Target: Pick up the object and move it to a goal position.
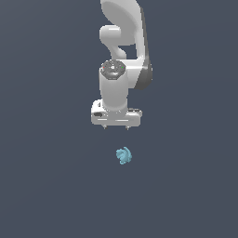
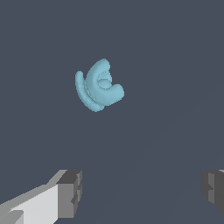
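the object (image 2: pixel 99 86) – lobes curled, no clear long axis – lies apart from the released pincer (image 2: pixel 141 192).

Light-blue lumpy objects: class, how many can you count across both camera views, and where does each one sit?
1. The light-blue object lies on the dark surface, apart from the open gripper; the wrist view shows the same one. Nothing suggests others are hidden.
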